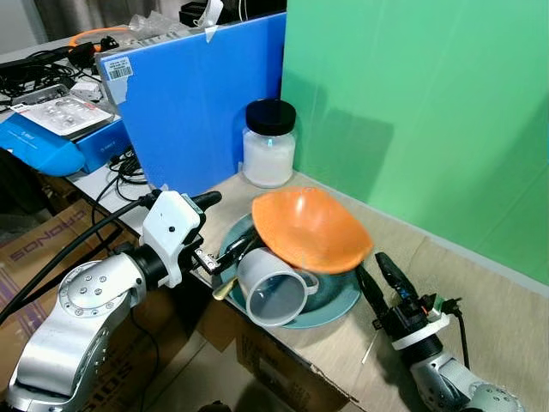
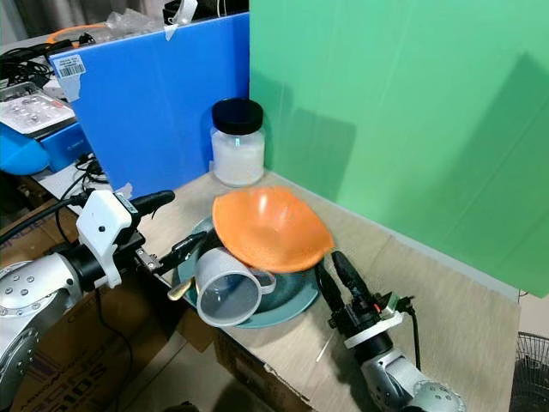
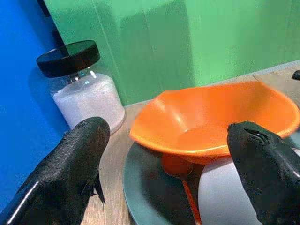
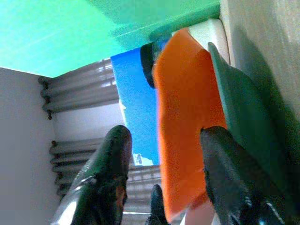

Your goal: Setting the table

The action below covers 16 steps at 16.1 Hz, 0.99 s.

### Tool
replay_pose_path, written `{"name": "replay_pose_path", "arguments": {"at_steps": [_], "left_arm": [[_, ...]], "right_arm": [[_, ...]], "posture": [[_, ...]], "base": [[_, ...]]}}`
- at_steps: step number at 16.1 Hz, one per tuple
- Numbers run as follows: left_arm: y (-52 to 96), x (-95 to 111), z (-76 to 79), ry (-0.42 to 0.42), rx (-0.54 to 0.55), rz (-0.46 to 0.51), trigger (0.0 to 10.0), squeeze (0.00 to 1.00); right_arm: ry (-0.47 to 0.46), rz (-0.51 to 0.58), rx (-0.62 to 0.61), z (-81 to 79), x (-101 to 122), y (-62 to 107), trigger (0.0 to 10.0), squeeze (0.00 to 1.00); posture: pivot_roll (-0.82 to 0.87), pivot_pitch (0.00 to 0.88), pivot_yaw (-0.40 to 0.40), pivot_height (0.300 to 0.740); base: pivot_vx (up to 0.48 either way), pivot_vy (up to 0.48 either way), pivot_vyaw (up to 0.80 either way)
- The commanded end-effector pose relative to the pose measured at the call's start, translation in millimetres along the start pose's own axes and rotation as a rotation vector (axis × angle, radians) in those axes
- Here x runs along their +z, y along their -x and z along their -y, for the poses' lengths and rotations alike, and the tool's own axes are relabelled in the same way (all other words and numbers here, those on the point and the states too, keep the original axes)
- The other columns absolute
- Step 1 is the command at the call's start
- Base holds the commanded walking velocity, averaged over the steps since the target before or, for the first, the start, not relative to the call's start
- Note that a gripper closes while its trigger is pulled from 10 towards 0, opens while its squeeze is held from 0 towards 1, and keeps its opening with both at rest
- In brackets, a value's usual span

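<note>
A teal plate (image 1: 340,296) lies near the front edge of the beige table (image 1: 489,292). On it an orange bowl (image 1: 309,227) rests tilted, and a pale cup (image 1: 273,292) lies on its side with its mouth toward me. An orange spoon (image 3: 180,174) sits under the bowl. My left gripper (image 1: 221,227) is open at the plate's left rim, with nothing between its fingers. My right gripper (image 1: 376,276) is open at the plate's right rim, pointing at the bowl (image 4: 183,122), and holds nothing.
A glass jar (image 1: 269,146) with a black lid and white contents stands behind the plate. A blue board (image 1: 197,103) and a green board (image 1: 420,112) wall the back. Cardboard boxes (image 1: 43,240) sit below left, cables and a blue case (image 1: 51,142) beyond.
</note>
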<state>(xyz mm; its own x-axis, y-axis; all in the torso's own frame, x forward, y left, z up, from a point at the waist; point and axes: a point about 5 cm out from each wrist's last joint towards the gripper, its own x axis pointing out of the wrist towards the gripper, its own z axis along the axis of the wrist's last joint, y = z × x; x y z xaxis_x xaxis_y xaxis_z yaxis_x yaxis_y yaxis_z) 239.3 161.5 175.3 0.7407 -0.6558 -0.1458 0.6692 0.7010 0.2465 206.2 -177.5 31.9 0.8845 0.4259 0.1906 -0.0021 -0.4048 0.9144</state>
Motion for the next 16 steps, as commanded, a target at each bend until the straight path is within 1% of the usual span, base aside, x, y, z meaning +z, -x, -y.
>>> {"name": "replay_pose_path", "arguments": {"at_steps": [1, 16], "left_arm": [[4.5, -4.8, 2.4, 0.004, 0.001, -0.023, 10.0, 0.00], [4.5, -4.8, 2.4, 0.004, 0.001, -0.023, 10.0, 0.00]], "right_arm": [[0.688, -0.383, -0.422, -96.1, -97.5, -172.6, 10.0, 1.00], [0.688, -0.383, -0.422, -96.1, -97.5, -172.6, 10.0, 1.00]], "posture": [[0.14, 0.000, 0.054, 0.740], [0.14, 0.000, 0.054, 0.740]], "base": [[0.000, 0.000, 0.00], [0.000, 0.000, 0.00]]}}
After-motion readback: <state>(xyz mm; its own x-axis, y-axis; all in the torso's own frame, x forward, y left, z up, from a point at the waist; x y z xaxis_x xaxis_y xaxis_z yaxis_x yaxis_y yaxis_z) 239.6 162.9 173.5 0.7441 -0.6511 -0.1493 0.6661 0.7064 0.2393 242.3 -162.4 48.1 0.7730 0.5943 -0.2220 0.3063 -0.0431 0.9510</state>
